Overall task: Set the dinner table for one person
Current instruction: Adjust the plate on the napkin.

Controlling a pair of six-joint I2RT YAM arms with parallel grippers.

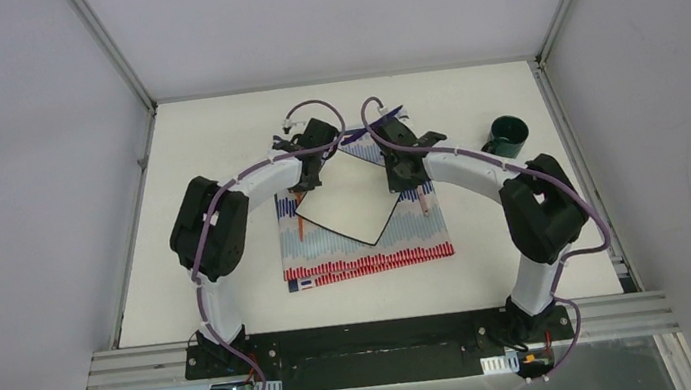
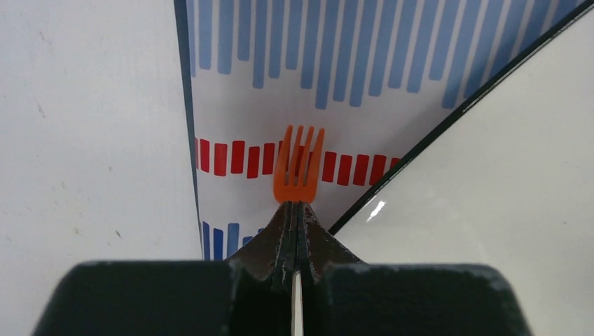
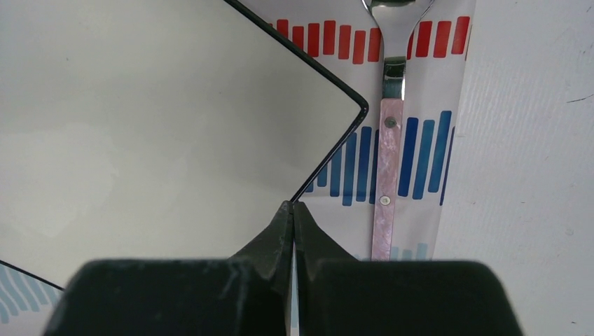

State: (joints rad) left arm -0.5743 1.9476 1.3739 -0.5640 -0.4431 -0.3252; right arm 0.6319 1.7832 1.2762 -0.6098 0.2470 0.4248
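Matte table (image 2: 84, 140), striped cloth (image 2: 336, 56), glossy square black-rimmed plate (image 3: 140, 105), orange plastic fork (image 2: 299, 164), pink pearly-handled steel utensil (image 3: 385, 161), left gripper (image 2: 298, 210) pinched together, right gripper (image 3: 293, 210) closed.

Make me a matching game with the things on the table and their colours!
Things:
1. fork
2. mug
3. plate
4. utensil handle right of the plate

Colours:
A. white
B. pink
C. orange
D. dark green

Pairs: 1-C, 2-D, 3-A, 4-B
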